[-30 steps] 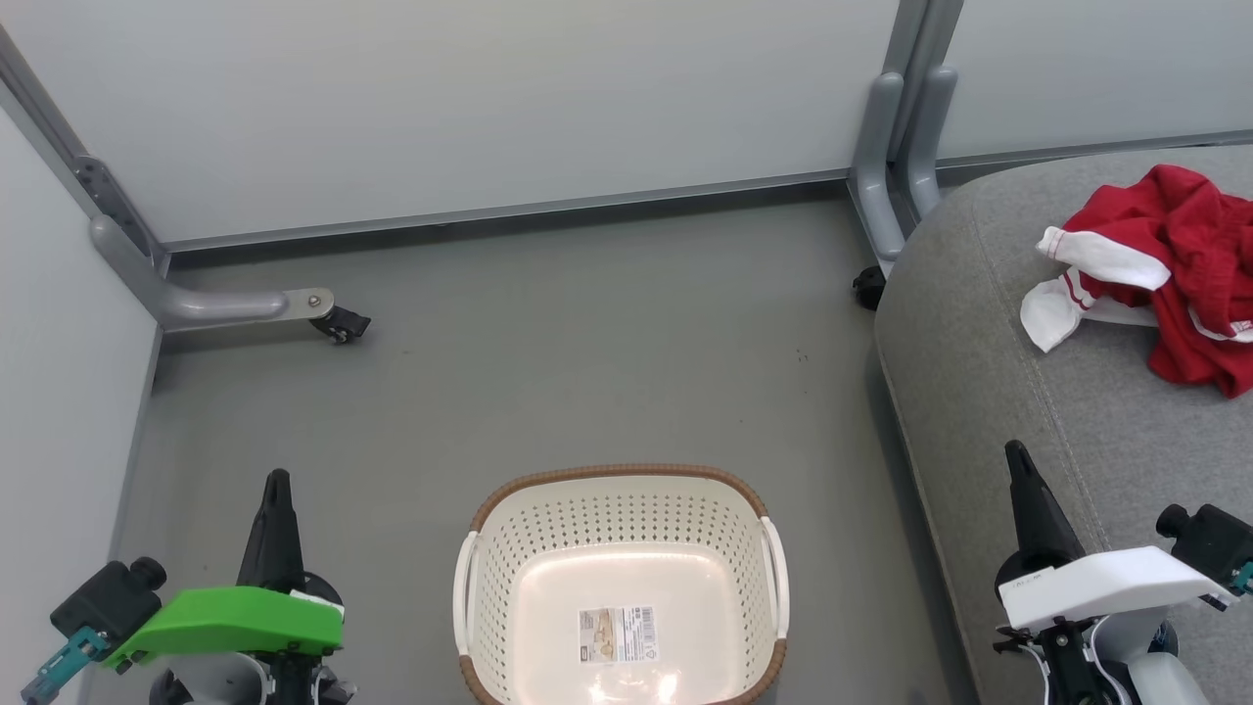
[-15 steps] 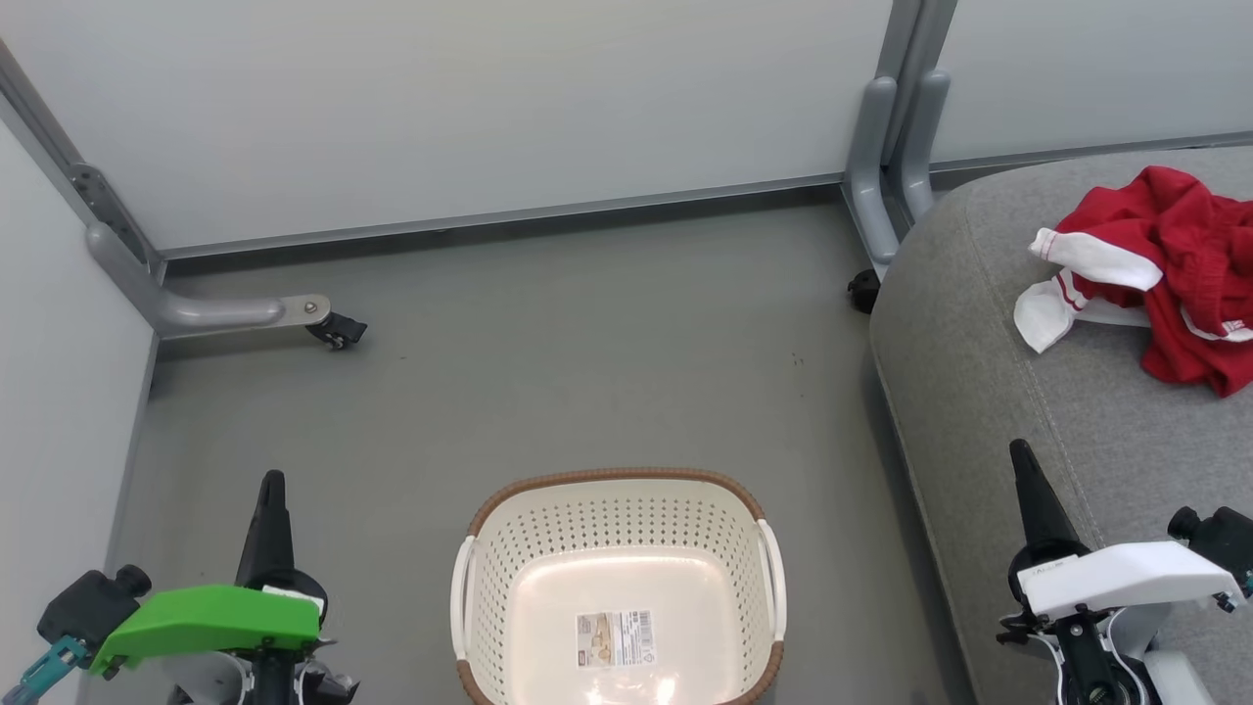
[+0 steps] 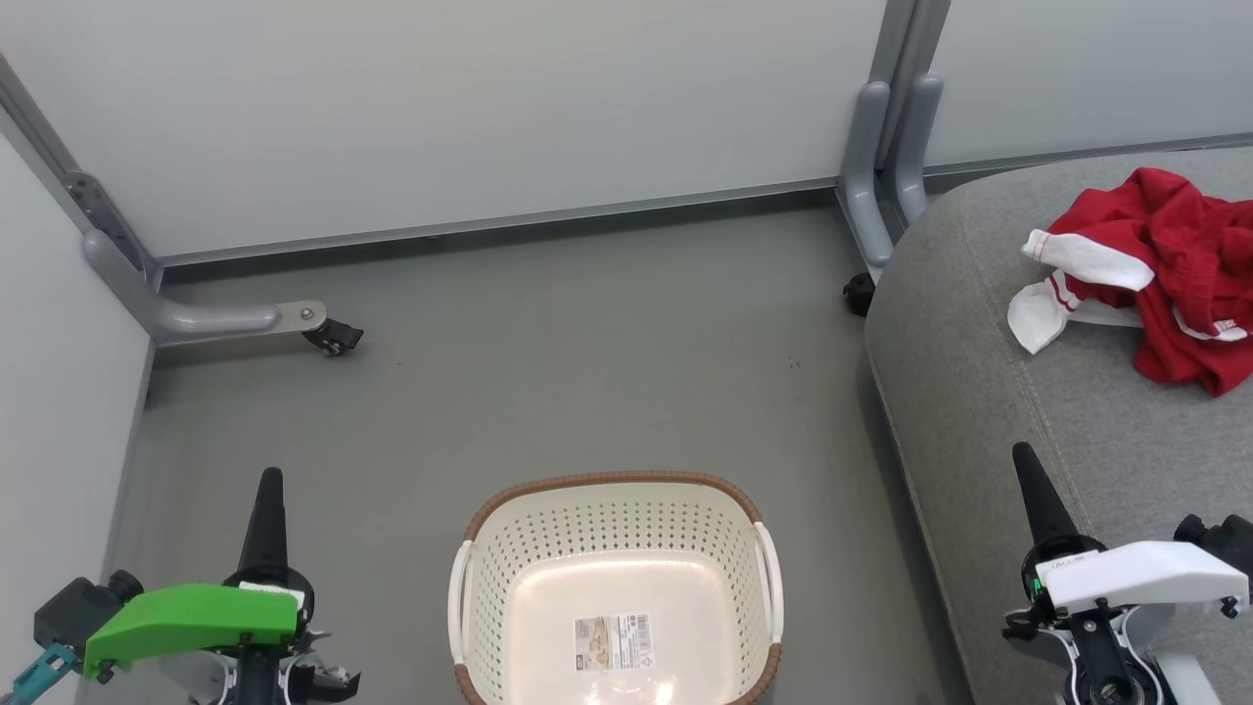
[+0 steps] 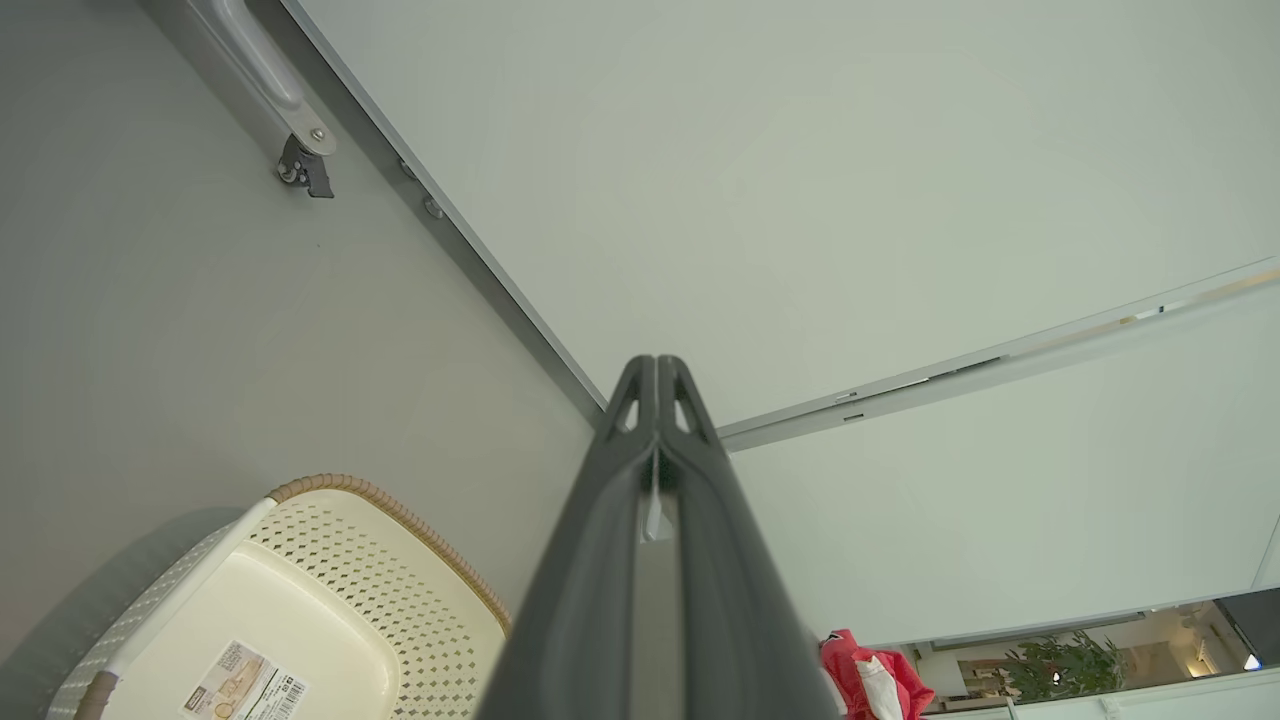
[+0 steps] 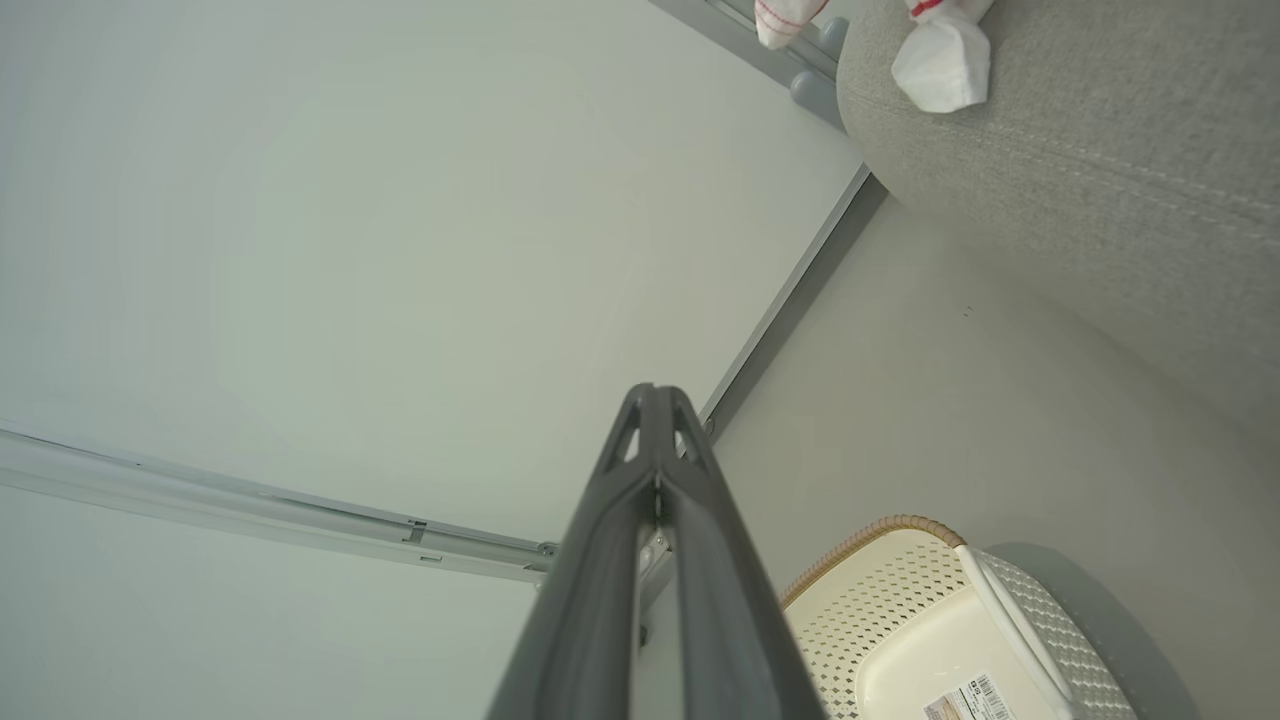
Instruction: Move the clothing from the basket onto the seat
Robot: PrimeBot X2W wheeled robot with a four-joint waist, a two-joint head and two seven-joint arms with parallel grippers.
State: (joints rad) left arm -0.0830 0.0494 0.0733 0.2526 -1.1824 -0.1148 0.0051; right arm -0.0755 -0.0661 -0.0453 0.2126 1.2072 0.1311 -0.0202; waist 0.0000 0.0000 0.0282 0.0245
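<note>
The red clothing with white cuffs lies bunched on the grey seat at the right; a bit of it shows in the left wrist view and its white cuff in the right wrist view. The cream basket stands on the floor at bottom centre, holding nothing but its label sticker. My left gripper is shut at the lower left, well left of the basket. My right gripper is shut at the lower right, over the seat's front part. Both hold nothing.
Pale partition walls close off the back and left. Grey partition feet with castors stand on the grey floor at the left and beside the seat's far corner.
The head view has shifted slightly, so the whole scene sits a little lower and further left. Both grippers have stayed at about the same height. Clothing and basket have not moved.
</note>
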